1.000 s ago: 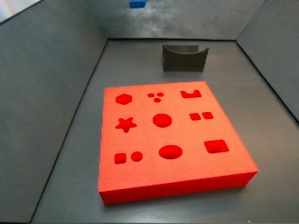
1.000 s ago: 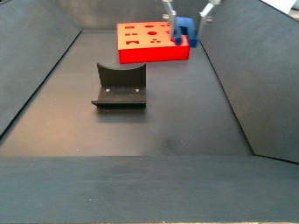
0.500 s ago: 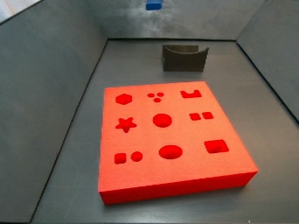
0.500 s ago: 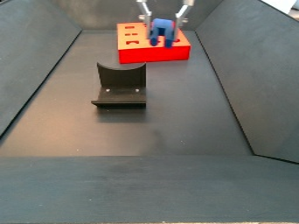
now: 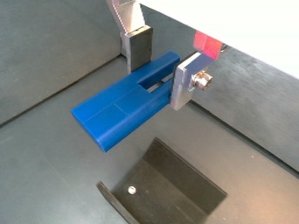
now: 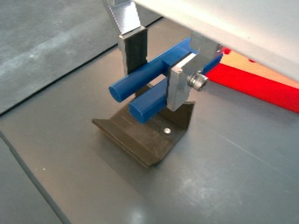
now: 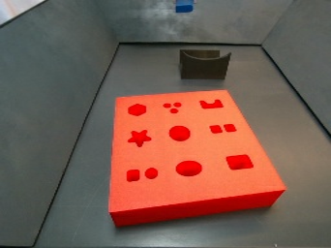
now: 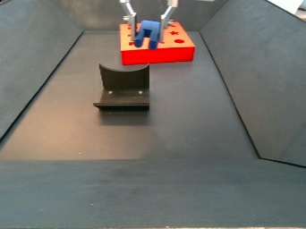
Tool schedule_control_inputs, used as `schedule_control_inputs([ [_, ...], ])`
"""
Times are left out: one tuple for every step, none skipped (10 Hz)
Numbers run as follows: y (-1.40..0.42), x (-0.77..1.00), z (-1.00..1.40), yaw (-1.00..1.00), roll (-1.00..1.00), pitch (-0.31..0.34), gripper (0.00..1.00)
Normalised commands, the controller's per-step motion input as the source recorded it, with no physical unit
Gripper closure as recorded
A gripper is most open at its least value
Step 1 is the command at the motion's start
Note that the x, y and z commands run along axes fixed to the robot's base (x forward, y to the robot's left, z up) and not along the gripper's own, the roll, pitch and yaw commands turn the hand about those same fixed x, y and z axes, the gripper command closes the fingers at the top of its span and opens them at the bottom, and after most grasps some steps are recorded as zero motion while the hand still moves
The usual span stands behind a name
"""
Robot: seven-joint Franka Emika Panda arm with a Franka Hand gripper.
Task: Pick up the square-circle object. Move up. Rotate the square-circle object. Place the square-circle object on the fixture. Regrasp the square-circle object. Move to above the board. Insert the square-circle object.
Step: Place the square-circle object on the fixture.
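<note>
The square-circle object (image 5: pixel 126 105) is a bright blue elongated block, and my gripper (image 5: pixel 162 70) is shut on one end of it in both wrist views. It hangs in the air, lying roughly level (image 6: pixel 149 83). The dark fixture (image 6: pixel 140 140) stands on the floor below it, apart from the block, and its open channel shows in a wrist view (image 5: pixel 163 188). In a side view the gripper (image 8: pixel 148 22) holds the block (image 8: pixel 147 34) up in front of the red board (image 8: pixel 162 52), beyond the fixture (image 8: pixel 122 87). In a side view only the block (image 7: pixel 184 6) shows, at the picture's edge.
The red board (image 7: pixel 188 155) with several shape-cut recesses lies on the dark floor, and the fixture (image 7: pixel 203 63) stands a little beyond its far edge. Sloping grey walls (image 8: pixel 245 63) close in the floor on both sides. A strip of the board (image 6: pixel 263 83) shows beside the gripper.
The gripper has carried the blue block sideways across the far end of the bin, toward the line of the fixture. Its grip has not changed. Board and fixture have not moved.
</note>
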Motion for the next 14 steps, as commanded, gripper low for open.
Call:
schedule_control_inputs([
  [0.0,0.34,0.0,0.03,-0.05,0.121,1.0],
  [-0.2,0.76,0.09,0.16,-1.0,0.141,1.0],
  [-0.16,0.67,0.08,0.14,-1.0,0.146,1.0],
  [-0.06,0.6,0.03,0.12,-1.0,0.154,1.0],
  [-0.01,0.55,0.0,0.09,-1.0,0.165,1.0],
  [0.01,0.5,0.0,0.08,-1.0,0.18,1.0],
  [0.03,0.42,0.0,0.05,-1.0,0.203,1.0],
  [0.04,0.37,-0.01,0.02,-1.0,0.217,1.0],
  [0.05,0.3,-0.02,-0.02,-1.0,0.236,1.0],
  [0.05,0.27,-0.01,-0.05,-0.97,0.238,1.0],
  [0.05,0.21,-0.02,-0.09,-0.76,0.198,1.0],
  [0.05,0.16,-0.02,-0.11,-0.6,0.173,1.0],
  [0.06,0.1,-0.02,-0.12,-0.39,0.139,1.0],
  [0.05,0.08,-0.01,-0.12,-0.29,0.118,1.0],
])
